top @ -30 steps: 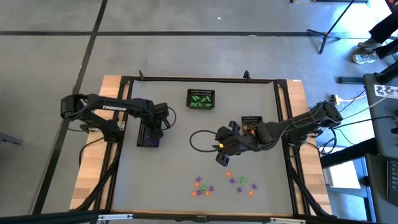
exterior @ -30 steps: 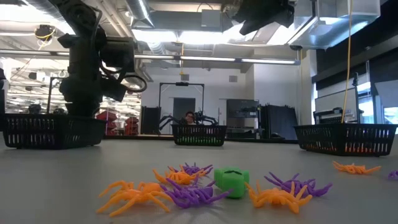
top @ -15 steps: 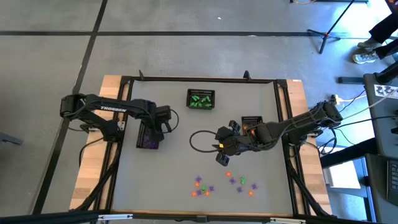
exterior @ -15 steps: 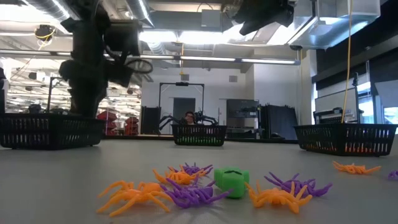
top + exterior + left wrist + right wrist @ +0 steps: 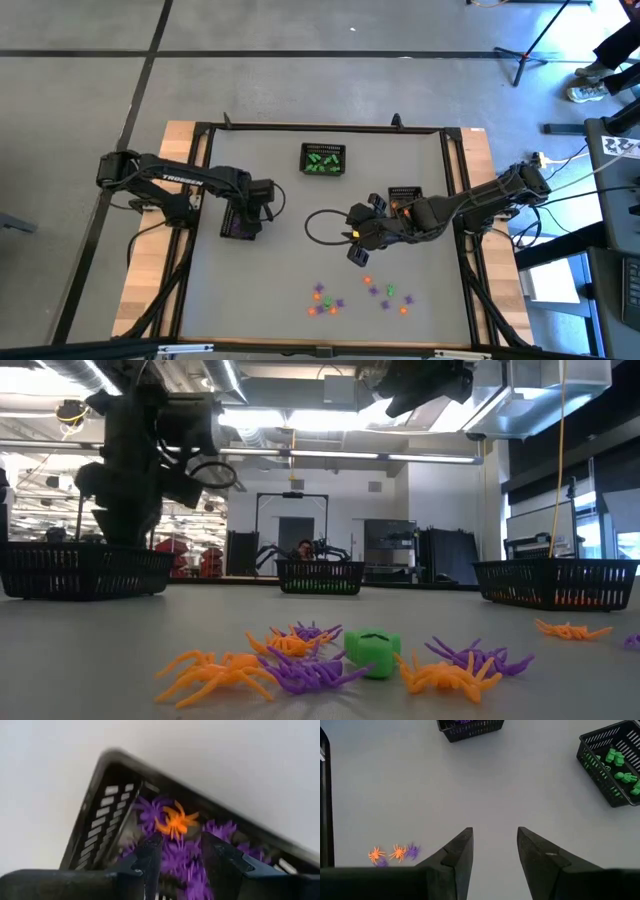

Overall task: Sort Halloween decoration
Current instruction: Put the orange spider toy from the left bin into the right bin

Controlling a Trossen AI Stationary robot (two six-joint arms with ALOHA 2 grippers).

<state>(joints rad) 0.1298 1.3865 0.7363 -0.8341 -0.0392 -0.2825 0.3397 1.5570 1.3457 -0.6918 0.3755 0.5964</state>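
Although the left arm's body covers much of the purple-filled basket (image 5: 238, 222) from above, its wrist camera looks straight into it: the left gripper (image 5: 181, 851) hangs over the basket with its fingers parted and nothing between them, and past them lies a heap of purple spiders (image 5: 186, 854) with one orange spider (image 5: 173, 821) on top. Since a second ago that gripper has moved only slightly, staying over the basket, and in the low view the arm has shifted a little while the basket (image 5: 88, 570) stayed put. Farther back at centre sits the basket of green pieces (image 5: 323, 159), its contents too small to name. Near the front edge the loose Halloween decoration (image 5: 362, 294) lies scattered; the low view shows orange and purple spiders round a green lump (image 5: 372, 651) whose form is hard to read. The right gripper (image 5: 357, 244) hovers above the bare table just behind that scatter, unchanged from before, jaws apart and empty in its wrist view (image 5: 495, 849). Behind it the right arm hides most of the third basket (image 5: 405, 193), where only a bit of orange shows.
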